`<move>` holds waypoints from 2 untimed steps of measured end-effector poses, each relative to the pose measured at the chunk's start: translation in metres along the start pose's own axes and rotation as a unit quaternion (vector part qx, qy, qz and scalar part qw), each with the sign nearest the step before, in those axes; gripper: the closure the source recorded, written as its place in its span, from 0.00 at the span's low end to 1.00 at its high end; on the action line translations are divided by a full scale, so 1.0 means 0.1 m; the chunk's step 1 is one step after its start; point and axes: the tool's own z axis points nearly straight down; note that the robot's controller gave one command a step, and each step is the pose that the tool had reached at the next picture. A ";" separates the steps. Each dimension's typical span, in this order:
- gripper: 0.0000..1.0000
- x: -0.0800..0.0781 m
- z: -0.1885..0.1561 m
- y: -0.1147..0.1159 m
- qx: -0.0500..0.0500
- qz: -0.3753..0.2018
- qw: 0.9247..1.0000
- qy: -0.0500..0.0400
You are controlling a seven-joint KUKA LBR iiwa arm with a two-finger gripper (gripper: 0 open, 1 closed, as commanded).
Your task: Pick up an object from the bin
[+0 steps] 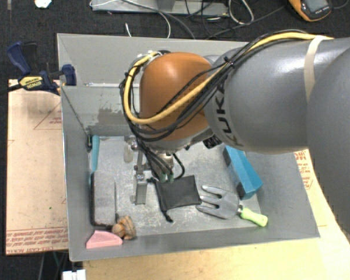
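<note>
Hand (149, 179) low, centre frame, at left edge of black flat pad (179, 192); its spread I cannot tell. Pad looks light, thin, floppy; I'd pinch left edge.

The grey metal bin (76, 118) looks matt and scuffed — the orange dome-shaped wrist cover (169, 89) smooth and glossy, the long blue plastic block (243, 171) and flat black square sheet (178, 192) dull.

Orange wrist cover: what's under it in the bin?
The end effector hangs from the orange wrist cover, over bare floor beside a black square pad. The bin floor straight beneath the cover is hidden.
</note>
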 end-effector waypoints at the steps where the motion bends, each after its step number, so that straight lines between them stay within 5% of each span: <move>1: 0.00 -0.38 0.63 -0.17 0.000 -0.072 0.997 -0.004; 2: 0.00 -0.04 0.42 -0.56 -0.002 -0.037 0.999 -0.006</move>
